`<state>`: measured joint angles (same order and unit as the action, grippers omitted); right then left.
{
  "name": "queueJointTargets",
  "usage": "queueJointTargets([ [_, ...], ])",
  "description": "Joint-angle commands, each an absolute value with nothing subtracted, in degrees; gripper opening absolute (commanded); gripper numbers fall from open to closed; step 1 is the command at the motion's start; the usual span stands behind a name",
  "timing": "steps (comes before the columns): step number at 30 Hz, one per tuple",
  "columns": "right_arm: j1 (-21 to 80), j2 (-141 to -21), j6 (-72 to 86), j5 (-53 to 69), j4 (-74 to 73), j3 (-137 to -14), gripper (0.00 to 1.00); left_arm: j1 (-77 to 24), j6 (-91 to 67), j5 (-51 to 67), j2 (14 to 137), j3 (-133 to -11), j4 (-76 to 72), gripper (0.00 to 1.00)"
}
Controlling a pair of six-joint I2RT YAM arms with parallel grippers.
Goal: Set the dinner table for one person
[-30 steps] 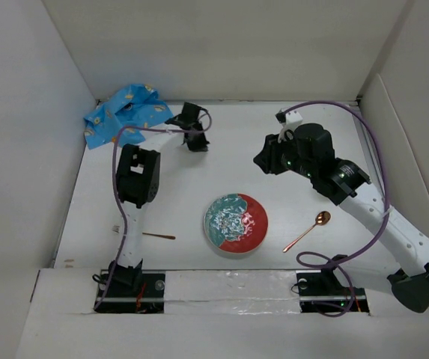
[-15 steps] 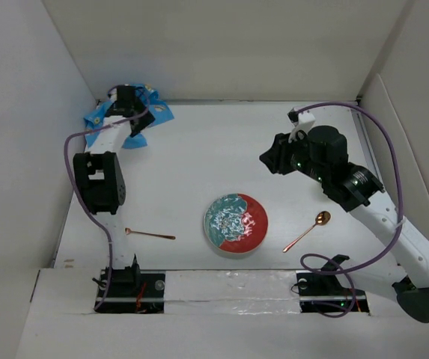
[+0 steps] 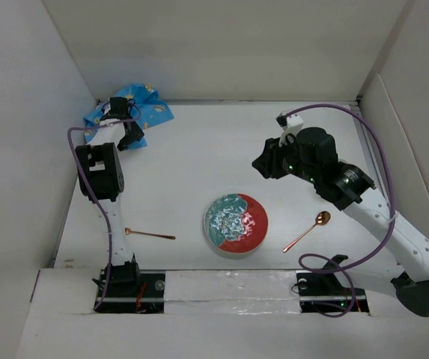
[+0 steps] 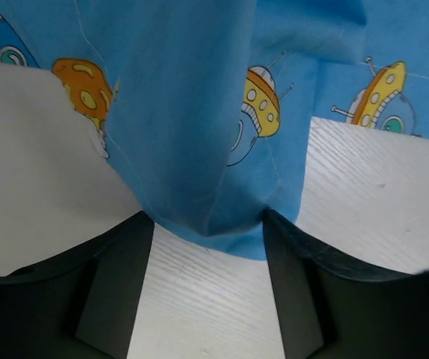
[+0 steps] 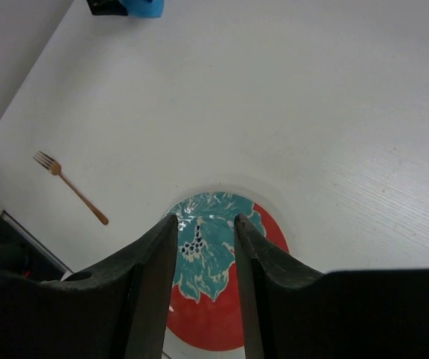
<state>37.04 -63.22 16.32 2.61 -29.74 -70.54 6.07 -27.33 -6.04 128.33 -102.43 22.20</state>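
The white dinner table (image 3: 199, 161) carries a red and teal plate (image 3: 235, 223) at the near middle. A copper fork (image 3: 150, 234) lies left of the plate and a copper spoon (image 3: 308, 230) right of it. A crumpled blue space-print placemat (image 3: 153, 112) sits in the far left corner. My left gripper (image 3: 128, 133) is over its near edge. In the left wrist view that gripper (image 4: 208, 232) is open, and a raised fold of the placemat (image 4: 192, 134) lies between its fingertips (image 4: 117, 277). My right gripper (image 5: 205, 224) hangs open and empty, high above the plate (image 5: 207, 299).
White walls close in the table on the left (image 3: 27, 149), at the back (image 3: 229, 45) and on the right (image 3: 416, 127). The arm bases stand along the near edge (image 3: 229, 288). Purple cables loop off both arms.
My left arm swung from the back middle of the table to the far left corner, onto the placemat, and its jaws opened. My right arm shifted only slightly.
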Motion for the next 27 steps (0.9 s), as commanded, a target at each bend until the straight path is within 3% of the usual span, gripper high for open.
queueJointTargets([
  [1,39.11,-63.89,16.87,2.9,-30.06,-72.51,0.42,6.06,-25.66,-6.67,127.96,-106.34,23.36,0.55],
  [2,39.89,-64.16,17.05,2.47,-30.06,-72.51,0.42,6.06,-25.66,-8.42,128.84,-108.0,24.25,0.52],
  [6,40.52,-64.34,17.58,1.15,-29.8,-72.69,0.42,6.06,-25.05,-10.19,131.48,-109.86,27.41,0.0],
  [10,40.52,-64.34,17.58,0.26,-29.53,-72.6,0.42,2.83,-24.35,-7.66,128.24,-106.01,24.45,0.0],
  [15,40.52,-65.47,17.4,-1.84,-29.0,-72.33,0.43,-5.52,-27.33,4.64,121.48,-101.52,21.1,0.0],
  [23,37.27,-67.23,17.14,-2.64,-27.86,-70.76,0.61,-22.83,-27.95,8.96,118.3,-104.76,22.05,0.02],
  [24,36.74,-67.32,17.31,-2.72,-27.51,-70.4,0.65,-23.9,-26.99,8.96,119.08,-105.37,22.84,0.17],
  [26,35.51,-68.81,18.01,-3.16,-26.89,-69.88,0.67,-25.66,-26.37,8.09,119.53,-106.96,26.01,0.29],
  [27,34.2,-69.34,19.15,-3.34,-26.63,-69.79,0.67,-26.88,-26.02,7.82,118.84,-106.88,26.54,0.43],
])
